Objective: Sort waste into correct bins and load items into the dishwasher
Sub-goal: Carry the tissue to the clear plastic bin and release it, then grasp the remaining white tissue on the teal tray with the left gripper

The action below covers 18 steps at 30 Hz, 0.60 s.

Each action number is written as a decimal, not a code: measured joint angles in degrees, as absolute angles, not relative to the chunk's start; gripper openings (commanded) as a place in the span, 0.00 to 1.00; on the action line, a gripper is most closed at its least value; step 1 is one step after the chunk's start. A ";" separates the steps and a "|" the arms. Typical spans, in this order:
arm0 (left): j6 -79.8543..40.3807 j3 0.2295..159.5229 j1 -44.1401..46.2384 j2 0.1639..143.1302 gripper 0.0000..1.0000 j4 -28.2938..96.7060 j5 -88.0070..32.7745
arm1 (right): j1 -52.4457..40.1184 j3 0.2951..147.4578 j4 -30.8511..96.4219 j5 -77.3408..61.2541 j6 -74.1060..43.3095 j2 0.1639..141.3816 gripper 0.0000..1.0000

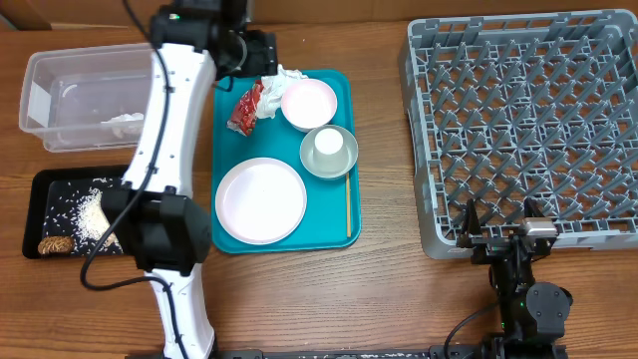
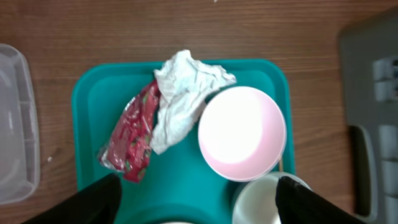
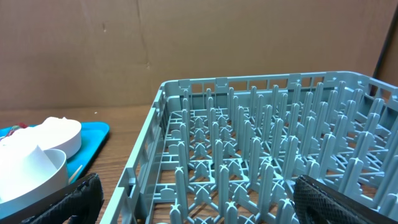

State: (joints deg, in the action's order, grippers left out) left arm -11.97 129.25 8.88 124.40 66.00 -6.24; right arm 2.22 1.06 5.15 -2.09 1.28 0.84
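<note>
The serving tray (image 1: 337, 85) is teal. The plate (image 1: 261, 199) is plain white, the larger bowl (image 1: 309, 104) white with a faint pink cast, the smaller bowl (image 1: 344, 160) pale grey and the cup (image 1: 328, 144) white. The wrapper (image 2: 132, 142) is glossy red with dark flecks (too blurred to read as print), the crumpled napkin (image 2: 183, 96) white and the wooden stick (image 1: 348, 204) light tan. The rice crumbs (image 1: 92, 214) are white and the food lump (image 1: 56, 243) brown against the black tray (image 1: 50, 184). The tub (image 1: 60, 70) is clear, the dish rack (image 1: 523, 130) a grey lattice, and the table (image 1: 379, 299) brown woodgrain.

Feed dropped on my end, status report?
Left pincer open, over napkin and wrapper on teal tray. Right pincer open, empty, at rack edge. White bowl tight against napkin.
</note>
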 measured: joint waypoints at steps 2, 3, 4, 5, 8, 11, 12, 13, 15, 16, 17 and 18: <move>-12.08 129.25 9.08 126.06 0.72 65.58 -4.47 | 2.22 1.06 5.15 -2.11 1.28 0.84 1.00; -12.12 129.25 8.97 127.02 0.72 65.54 -3.92 | 2.22 1.06 5.13 -2.07 1.28 0.84 1.00; -12.25 129.25 8.84 128.14 0.72 65.56 -3.53 | 2.22 1.06 5.15 -2.09 1.28 0.84 1.00; -12.29 129.25 8.71 129.25 0.71 65.58 -3.16 | 2.22 1.06 5.17 -2.09 1.28 0.84 1.00; -12.69 129.25 8.47 132.97 0.68 65.76 -2.39 | 2.22 1.06 5.13 -2.09 1.28 0.84 1.00; -13.15 129.25 8.27 136.03 0.63 65.52 -1.93 | 2.22 1.06 5.15 -2.09 1.26 0.84 1.00; -13.19 129.25 8.27 136.86 0.62 65.23 -1.67 | 2.22 1.06 5.15 -2.09 1.28 0.84 1.00; -13.30 129.25 8.27 137.64 0.60 64.84 -1.39 | 2.22 1.06 5.17 -2.09 1.28 0.84 1.00; -13.32 129.25 8.27 138.87 0.56 64.01 -0.91 | 2.22 1.06 5.13 -2.07 1.28 0.84 1.00; -13.39 129.25 8.27 139.37 0.53 63.57 -0.73 | 2.22 1.06 5.15 -2.09 1.28 0.84 1.00; -13.39 129.25 8.27 139.83 0.50 63.20 -0.56 | 2.20 1.06 5.17 -2.09 1.28 0.84 1.00; -13.34 129.25 8.27 140.22 0.49 62.96 -0.56 | 2.22 1.06 5.13 -2.09 1.26 0.84 1.00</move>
